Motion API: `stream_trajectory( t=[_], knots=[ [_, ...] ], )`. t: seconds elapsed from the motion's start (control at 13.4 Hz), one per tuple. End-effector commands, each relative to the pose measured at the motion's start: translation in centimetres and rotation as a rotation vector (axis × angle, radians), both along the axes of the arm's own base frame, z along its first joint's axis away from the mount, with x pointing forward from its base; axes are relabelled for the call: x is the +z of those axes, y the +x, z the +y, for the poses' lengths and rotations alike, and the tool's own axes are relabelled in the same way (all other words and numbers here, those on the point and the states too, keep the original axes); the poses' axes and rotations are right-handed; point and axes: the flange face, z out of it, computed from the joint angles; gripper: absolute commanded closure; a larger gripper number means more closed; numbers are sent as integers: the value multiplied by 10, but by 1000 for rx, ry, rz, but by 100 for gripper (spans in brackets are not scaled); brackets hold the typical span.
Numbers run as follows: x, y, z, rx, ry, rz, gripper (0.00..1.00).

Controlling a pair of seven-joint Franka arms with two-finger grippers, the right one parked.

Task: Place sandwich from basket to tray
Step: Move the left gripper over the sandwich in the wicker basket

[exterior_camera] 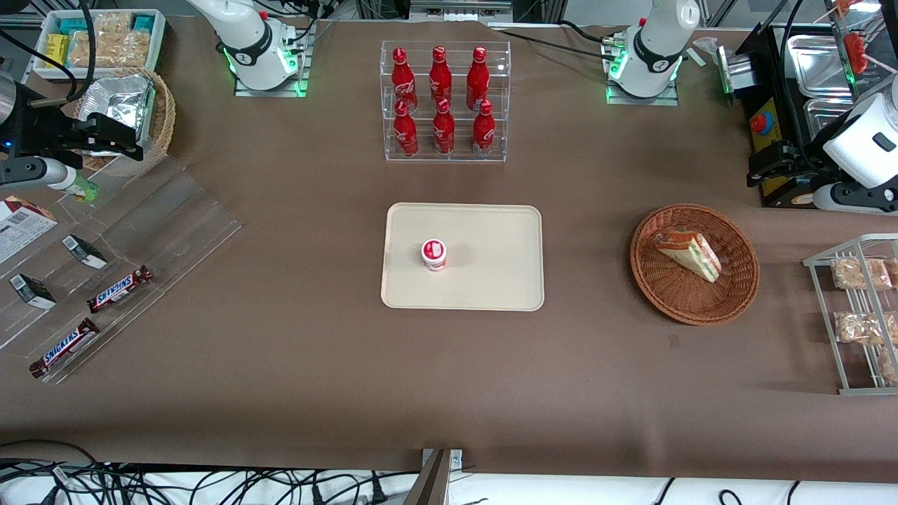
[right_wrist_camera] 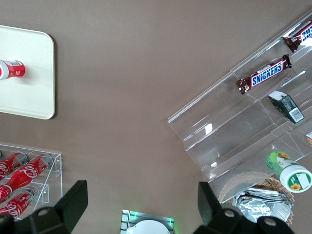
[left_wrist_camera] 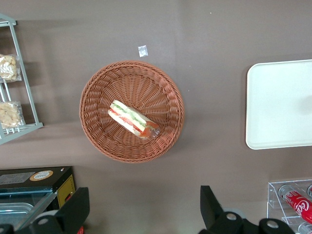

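Observation:
The sandwich [exterior_camera: 691,254], a wrapped white-bread wedge with red and green filling, lies in the round reddish-brown wicker basket [exterior_camera: 729,308] toward the working arm's end of the table. Both show in the left wrist view: sandwich [left_wrist_camera: 132,119], basket [left_wrist_camera: 97,131]. The cream tray [exterior_camera: 491,280] lies mid-table with a small red-and-white cup [exterior_camera: 433,254] on it; the tray's edge shows in the left wrist view [left_wrist_camera: 278,107]. My left gripper [exterior_camera: 768,168] hangs high above the table, farther from the front camera than the basket. It is open wide and empty [left_wrist_camera: 145,214].
A clear rack of red bottles [exterior_camera: 442,102] stands farther back than the tray. A wire rack with snack packets [exterior_camera: 859,315] is beside the basket. A black box with metal trays [exterior_camera: 772,119] sits by the gripper. A clear stand with Snickers bars [exterior_camera: 119,289] lies toward the parked arm's end.

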Motion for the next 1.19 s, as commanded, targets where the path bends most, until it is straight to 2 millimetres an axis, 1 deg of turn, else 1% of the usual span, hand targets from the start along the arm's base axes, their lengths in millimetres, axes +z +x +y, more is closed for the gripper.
stream_trajectory(
  t=[0.0, 0.15, 0.22, 0.37, 0.52, 0.6, 0.74, 0.82, 0.97, 1.04, 1.12],
  knots=[
    [4, -7, 0, -22, -9, 18, 0],
    [1, -4, 10, 11, -5, 20, 0],
    [-5, -2, 15, 31, -2, 25, 0],
    [-25, 4, 27, 128, 18, 53, 0],
    [-62, 5, 31, 223, 58, 61, 0],
    [-78, 6, 32, 295, 67, 59, 0],
    [-118, 5, 36, 425, 114, 41, 0],
    [-138, 0, 35, 490, 139, 23, 0],
    [-177, -19, 33, 586, 141, -31, 0],
    [-193, -25, 38, 643, 141, -43, 0],
    [-206, -28, 35, 702, 141, -53, 0]
  ],
)
